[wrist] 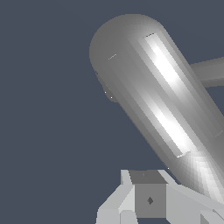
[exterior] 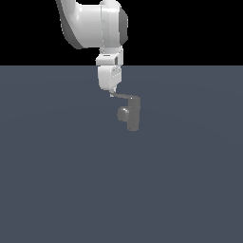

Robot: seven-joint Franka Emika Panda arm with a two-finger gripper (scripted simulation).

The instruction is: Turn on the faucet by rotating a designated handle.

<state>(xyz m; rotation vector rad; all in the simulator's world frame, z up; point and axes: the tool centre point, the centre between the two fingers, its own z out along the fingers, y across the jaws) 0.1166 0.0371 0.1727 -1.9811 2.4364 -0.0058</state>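
Note:
The small grey faucet (exterior: 134, 114) stands upright on the dark floor, with its short rounded spout (exterior: 124, 113) pointing toward the exterior view's left. The thin handle (exterior: 124, 97) projects from the faucet's top toward the exterior view's left. My gripper (exterior: 113, 91) hangs straight down with its fingers together, its tips at the handle's free end; it grips nothing that I can see. In the wrist view the faucet (wrist: 148, 92) is a large shiny cylinder right beside my gripper (wrist: 151, 192). A thinner grey bar (wrist: 210, 72) sticks out of it; I cannot tell which part this is.
The flat dark blue-grey floor (exterior: 61, 180) spreads all around the faucet. The white arm (exterior: 92, 21) comes down from above, at the exterior view's upper middle. No other objects show.

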